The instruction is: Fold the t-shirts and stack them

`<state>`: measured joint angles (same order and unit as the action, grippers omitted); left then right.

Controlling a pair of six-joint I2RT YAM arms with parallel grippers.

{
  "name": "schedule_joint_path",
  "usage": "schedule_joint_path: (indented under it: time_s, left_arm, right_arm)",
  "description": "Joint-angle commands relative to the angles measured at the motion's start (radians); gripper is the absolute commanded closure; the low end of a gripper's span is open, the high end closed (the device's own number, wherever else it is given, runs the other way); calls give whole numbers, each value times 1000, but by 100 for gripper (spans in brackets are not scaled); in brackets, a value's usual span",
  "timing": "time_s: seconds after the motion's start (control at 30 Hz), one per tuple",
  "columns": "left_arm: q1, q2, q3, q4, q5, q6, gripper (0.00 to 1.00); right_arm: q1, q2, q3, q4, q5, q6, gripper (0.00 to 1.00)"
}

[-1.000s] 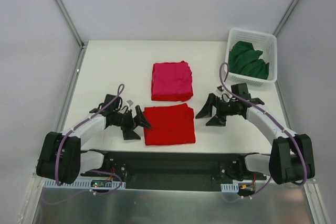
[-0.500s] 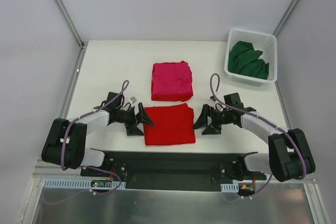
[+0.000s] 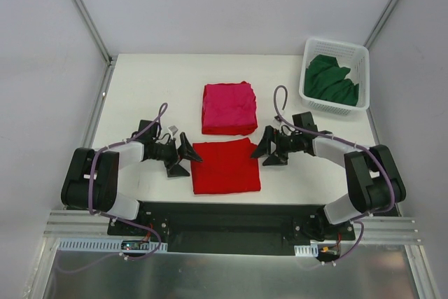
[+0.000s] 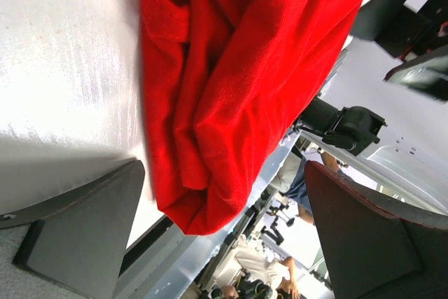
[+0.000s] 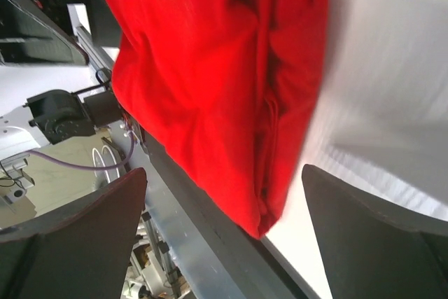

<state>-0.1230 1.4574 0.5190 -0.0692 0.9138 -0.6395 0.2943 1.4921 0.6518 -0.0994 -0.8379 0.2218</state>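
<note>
Looking down from the top camera, I have the folded red t-shirt [image 3: 225, 167] lying flat on the table [image 3: 154, 89], and I place everything else from it. The left gripper [image 3: 185, 157] sits low at its left edge, spread wide and pinching nothing. In my left wrist view the shirt's bunched edge lies in the gap between the fingers [image 4: 84, 229], and I cannot tell whether a tip brushes the cloth. The right gripper [image 3: 267, 152] sits low at the red shirt's right edge, equally spread. Its wrist view shows the folded layers between its fingers [image 5: 77, 229], not clamped. The folded magenta-pink t-shirt [image 3: 229, 108] lies just beyond the red shirt's far edge. The dark green t-shirt [image 3: 330, 80] is well apart, beyond and to the right, heaped in the white basket [image 3: 308, 54].
</note>
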Motion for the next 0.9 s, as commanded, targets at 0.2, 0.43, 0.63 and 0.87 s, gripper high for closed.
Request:
schedule_joint_path:
  time_s: [0.2, 0.43, 0.63, 0.87]
  left_arm:
    - [3, 41, 1, 8, 22, 37, 1]
    - [0, 34, -16, 17, 22, 27, 1]
    - [-7, 23, -28, 29, 27, 20, 1]
    - [-47, 55, -22, 54, 19, 9, 1]
  right_arm:
    - [-7, 94, 5, 197, -67, 77, 4]
    - [-4, 77, -75, 250, -75, 79, 4]
    - [5, 34, -135, 269, -53, 73, 4]
    - [42, 46, -176, 374, -53, 133, 4]
